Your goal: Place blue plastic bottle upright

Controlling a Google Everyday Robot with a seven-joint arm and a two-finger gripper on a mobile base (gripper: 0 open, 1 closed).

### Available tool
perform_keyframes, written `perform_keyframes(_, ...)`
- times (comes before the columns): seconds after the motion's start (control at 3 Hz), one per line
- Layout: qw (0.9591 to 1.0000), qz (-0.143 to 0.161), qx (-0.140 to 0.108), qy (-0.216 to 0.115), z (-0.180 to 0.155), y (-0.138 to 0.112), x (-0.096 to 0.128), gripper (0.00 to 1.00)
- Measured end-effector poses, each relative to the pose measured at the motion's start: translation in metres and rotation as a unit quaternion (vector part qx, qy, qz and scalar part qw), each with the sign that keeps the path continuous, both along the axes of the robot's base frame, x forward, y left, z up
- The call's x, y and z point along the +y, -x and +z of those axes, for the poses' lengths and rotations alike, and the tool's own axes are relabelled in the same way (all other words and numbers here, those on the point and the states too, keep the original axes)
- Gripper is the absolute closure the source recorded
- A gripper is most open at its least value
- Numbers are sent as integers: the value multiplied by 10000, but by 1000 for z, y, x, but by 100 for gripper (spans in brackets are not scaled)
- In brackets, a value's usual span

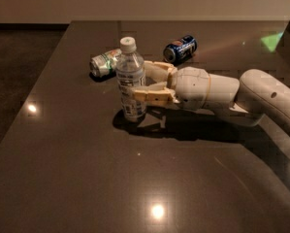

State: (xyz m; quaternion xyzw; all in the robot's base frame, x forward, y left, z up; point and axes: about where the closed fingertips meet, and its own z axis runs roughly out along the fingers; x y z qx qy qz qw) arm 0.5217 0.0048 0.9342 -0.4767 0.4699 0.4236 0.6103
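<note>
Pinching the blue plastic bottle (130,71) at mid-height with the gripper (137,82): one tan finger (152,96) pressed against the near side, the other behind. Reaching in from 3 o'clock, low across the dark table (86,169). Upright, base down on the tabletop just left of centre, white screw cap on top. Clear plastic, with a pale label round the lower half, partly covered by the near finger. At 11 o'clock from the bottle, lying on its side, a dented green-and-silver can (104,63); at 1 o'clock, also on its side and farther off, a dark blue soda can (180,48).
</note>
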Motion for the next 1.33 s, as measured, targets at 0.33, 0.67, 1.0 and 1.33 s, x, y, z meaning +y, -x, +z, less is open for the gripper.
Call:
perform_keyframes(0.33,10000,21,-4,4,1,1,2,42)
perform_keyframes(0.67,10000,42,-11,6,2,2,5,18)
perform_keyframes(1.0,10000,68,-18,7,3,3,8,0)
perform_keyframes(1.33,10000,69,-19,7,3,3,8,0)
